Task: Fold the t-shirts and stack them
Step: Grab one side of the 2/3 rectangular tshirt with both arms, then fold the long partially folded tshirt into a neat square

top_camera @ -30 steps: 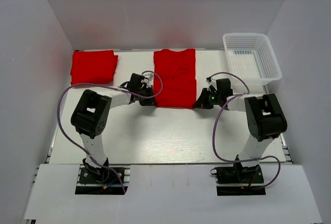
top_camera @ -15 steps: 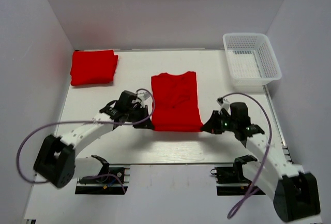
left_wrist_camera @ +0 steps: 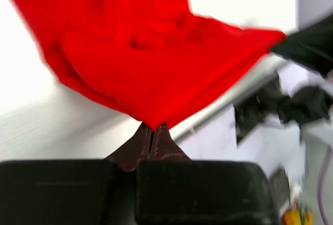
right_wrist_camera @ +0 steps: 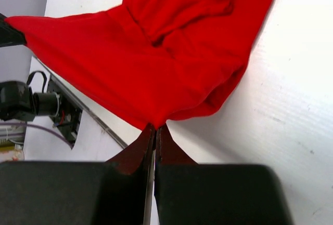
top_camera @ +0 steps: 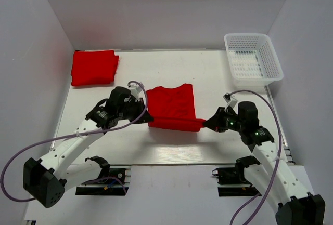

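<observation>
No text, label, brand, number or sign can be read on the middle t-shirt [top_camera: 174, 108], on the folded t-shirt [top_camera: 93, 67] left of it, on the basket [top_camera: 253, 61] right of it, or on the table [top_camera: 156, 147].

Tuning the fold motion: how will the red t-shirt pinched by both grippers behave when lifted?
Probably floppy: the t-shirt wrinkles and sags between the left gripper and right gripper. Likely light: two small corner pinches hold up its near edge.

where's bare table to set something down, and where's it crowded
Bare table lies between the folded shirt pile and the basket, beyond the held shirt. Crowded nearer: left claw and right claw pinch its corners.
</observation>
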`<state>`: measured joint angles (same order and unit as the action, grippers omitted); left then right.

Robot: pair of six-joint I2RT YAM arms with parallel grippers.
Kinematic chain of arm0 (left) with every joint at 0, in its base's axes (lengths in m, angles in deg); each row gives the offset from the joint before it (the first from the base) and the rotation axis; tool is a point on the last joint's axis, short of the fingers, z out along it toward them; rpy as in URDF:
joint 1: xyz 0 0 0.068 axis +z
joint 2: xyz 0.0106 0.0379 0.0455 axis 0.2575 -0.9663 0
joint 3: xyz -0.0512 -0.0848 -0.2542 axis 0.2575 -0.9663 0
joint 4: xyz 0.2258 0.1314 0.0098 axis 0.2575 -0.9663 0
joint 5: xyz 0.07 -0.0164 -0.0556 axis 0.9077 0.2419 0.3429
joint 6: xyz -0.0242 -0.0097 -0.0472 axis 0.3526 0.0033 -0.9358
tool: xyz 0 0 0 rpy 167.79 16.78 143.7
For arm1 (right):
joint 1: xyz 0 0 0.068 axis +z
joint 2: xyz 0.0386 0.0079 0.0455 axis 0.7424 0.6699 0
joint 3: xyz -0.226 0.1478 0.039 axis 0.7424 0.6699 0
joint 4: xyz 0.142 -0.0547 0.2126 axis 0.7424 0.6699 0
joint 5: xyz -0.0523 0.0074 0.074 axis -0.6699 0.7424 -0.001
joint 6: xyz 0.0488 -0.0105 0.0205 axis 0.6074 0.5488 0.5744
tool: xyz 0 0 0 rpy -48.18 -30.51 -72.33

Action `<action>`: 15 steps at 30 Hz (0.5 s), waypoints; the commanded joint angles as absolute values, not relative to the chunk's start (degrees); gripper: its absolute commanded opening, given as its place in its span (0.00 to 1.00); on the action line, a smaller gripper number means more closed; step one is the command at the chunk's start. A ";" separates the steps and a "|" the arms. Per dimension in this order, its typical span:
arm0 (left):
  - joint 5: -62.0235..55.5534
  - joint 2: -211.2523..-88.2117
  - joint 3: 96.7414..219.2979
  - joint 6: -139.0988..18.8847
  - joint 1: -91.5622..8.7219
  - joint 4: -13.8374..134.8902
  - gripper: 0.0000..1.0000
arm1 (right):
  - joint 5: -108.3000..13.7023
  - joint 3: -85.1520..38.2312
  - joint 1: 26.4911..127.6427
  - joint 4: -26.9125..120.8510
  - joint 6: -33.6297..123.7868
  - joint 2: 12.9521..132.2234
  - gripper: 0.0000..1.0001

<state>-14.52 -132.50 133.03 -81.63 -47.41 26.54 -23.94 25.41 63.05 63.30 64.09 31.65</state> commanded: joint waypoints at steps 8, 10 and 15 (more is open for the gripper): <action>11.08 -142.25 146.84 -87.11 -45.68 19.05 0.00 | -31.83 12.90 62.44 52.88 62.35 46.25 0.00; 13.00 -144.45 148.69 -87.11 -45.68 18.53 0.00 | -31.91 10.96 62.44 51.31 62.08 49.68 0.00; 18.29 -151.05 154.66 -87.11 -45.16 18.52 0.00 | -33.40 4.91 62.35 50.50 61.29 57.58 0.00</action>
